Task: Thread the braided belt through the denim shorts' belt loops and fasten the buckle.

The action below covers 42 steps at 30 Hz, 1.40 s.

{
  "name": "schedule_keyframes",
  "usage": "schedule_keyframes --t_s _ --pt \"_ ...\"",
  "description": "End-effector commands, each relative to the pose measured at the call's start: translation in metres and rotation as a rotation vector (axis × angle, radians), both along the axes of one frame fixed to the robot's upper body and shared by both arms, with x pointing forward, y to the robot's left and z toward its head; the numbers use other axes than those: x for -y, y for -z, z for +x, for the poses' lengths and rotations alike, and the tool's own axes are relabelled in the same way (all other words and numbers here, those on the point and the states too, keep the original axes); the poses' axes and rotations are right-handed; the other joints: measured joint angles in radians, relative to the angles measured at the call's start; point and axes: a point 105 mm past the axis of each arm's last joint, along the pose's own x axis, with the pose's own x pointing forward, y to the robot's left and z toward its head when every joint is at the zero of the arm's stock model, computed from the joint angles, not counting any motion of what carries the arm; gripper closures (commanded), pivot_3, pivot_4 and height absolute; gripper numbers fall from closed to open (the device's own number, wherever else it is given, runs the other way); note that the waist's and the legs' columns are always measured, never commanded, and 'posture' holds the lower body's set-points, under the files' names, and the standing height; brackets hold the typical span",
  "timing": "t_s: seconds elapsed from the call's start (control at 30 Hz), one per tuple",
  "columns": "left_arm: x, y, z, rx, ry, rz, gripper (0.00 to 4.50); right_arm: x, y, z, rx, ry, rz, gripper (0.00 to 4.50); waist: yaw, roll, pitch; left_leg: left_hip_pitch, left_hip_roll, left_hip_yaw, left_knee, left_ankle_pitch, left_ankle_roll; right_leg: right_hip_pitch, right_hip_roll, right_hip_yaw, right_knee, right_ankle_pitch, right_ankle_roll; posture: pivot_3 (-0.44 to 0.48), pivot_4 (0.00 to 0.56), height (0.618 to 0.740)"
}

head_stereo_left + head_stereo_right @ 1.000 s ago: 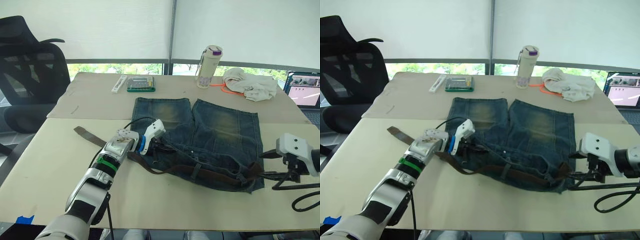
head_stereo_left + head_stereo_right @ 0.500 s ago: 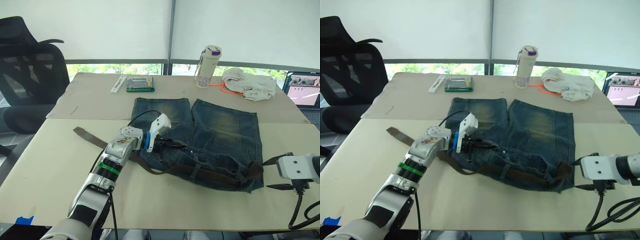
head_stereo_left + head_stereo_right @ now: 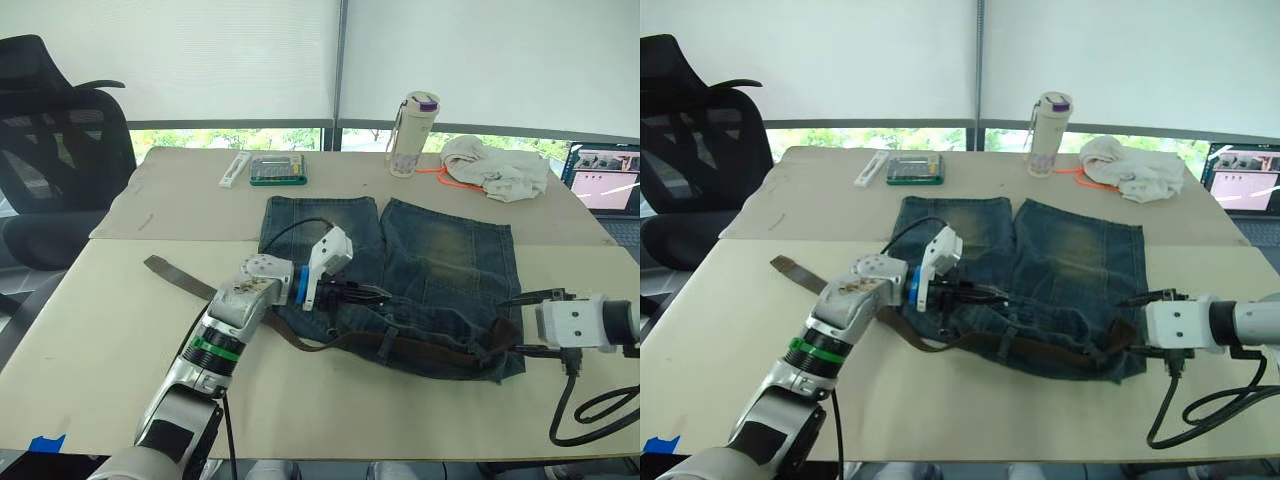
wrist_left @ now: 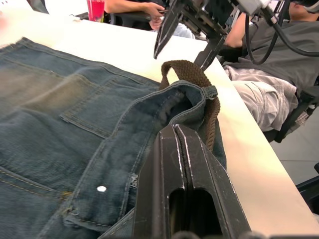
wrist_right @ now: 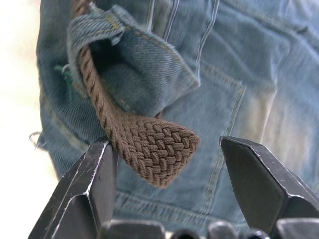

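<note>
The denim shorts lie flat on the table, waistband toward me. The braided belt runs along the waistband under belt loops; one loose end trails onto the table at the left. Its other end lies folded on the shorts, just inside their right edge. My right gripper is open, one finger on each side of that end without touching it. My left gripper is shut and hovers over the waistband near the middle, fingers pressed together. The buckle is hidden.
At the back of the table are a bottle, an off-white cloth bundle, a green case with a clear lid and a white remote. A laptop sits far right, an office chair far left. Black cables hang by my right arm.
My right gripper has barely moved and still straddles the belt's right end. My left gripper has lifted and moved further right over the waistband.
</note>
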Motion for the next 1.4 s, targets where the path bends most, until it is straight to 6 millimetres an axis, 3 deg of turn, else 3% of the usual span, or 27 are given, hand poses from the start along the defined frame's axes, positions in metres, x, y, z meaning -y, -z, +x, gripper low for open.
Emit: schedule_keyframes --t_s 0.03,0.3,0.53,1.0,1.17,1.4 --pt "0.004 -0.012 -0.004 0.036 0.024 -0.026 4.50 -0.007 -0.013 0.001 0.050 -0.038 0.024 1.82 0.000 0.000 0.000 0.000 0.000 0.000 0.000 0.000 0.000 0.000 0.000 0.000 0.000 0.000 0.000 0.000 0.150 0.737" --pt "0.006 -0.014 -0.009 0.055 0.043 -0.027 4.50 -0.006 -0.008 -0.002 0.007 -0.066 -0.008 4.48 0.000 0.000 0.000 0.000 0.000 0.000 0.000 0.000 0.000 0.000 0.000 0.000 0.000 0.000 0.000 0.000 0.150 0.737" --pt "0.019 -0.013 -0.029 0.060 0.120 -0.045 4.50 -0.003 -0.009 -0.004 -0.033 -0.084 -0.038 4.48 0.000 0.000 0.000 0.000 0.000 0.000 0.000 0.000 0.000 0.000 0.000 0.001 0.000 0.000 0.000 0.000 0.150 0.737" --pt "0.082 0.009 -0.055 0.018 0.195 -0.022 4.50 -0.012 -0.008 -0.035 -0.379 -0.093 -0.051 4.48 0.007 0.000 0.000 0.000 0.000 0.000 0.000 -0.001 0.002 0.000 0.000 0.001 0.000 0.000 0.000 0.000 0.150 0.737" --pt "0.080 0.022 -0.069 0.016 0.268 0.023 4.50 -0.008 -0.003 -0.051 -0.528 -0.097 -0.117 4.48 0.009 0.001 0.000 0.000 0.001 0.000 0.000 -0.002 0.003 0.000 -0.001 0.001 -0.001 0.000 0.000 0.000 0.150 0.737" --pt "0.075 0.043 -0.067 0.021 0.259 0.115 4.50 0.000 0.006 -0.069 -0.669 -0.146 -0.272 4.48 0.011 0.001 0.000 0.000 0.000 0.000 0.000 -0.003 0.005 0.000 -0.002 0.001 -0.001 0.000 -0.001 0.000 0.150 0.737"
